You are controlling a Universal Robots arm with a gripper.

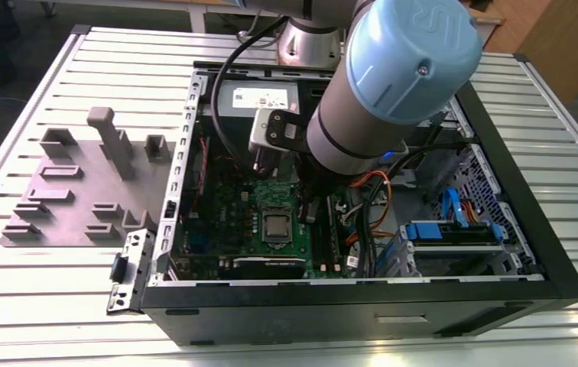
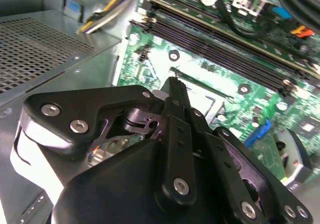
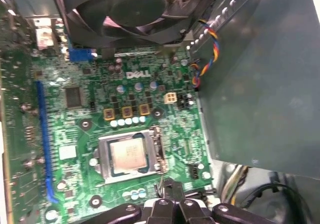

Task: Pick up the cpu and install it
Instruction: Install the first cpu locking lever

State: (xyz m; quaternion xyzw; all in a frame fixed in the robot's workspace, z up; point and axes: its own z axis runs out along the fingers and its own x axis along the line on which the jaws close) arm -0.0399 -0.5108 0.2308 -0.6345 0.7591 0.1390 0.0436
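1. The black metal gripper (image 3: 172, 191) is pinched closed with nothing in it, just beside the socket.
2. The cpu (image 3: 128, 155), a flat, shiny silver square, sits in its metal socket frame (image 3: 159, 151).
3. Around it lies the bumpy green circuit board (image 3: 80, 129), inside the black computer case (image 1: 534, 229).

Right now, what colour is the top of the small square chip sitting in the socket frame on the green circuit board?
Pale silver-grey metal; the cpu shows best in the first wrist view.

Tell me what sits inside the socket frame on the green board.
The cpu lies flat inside the metal socket frame on the green board, its pale top showing. Whatever is beneath the chip is covered. The gripper is beside the frame.
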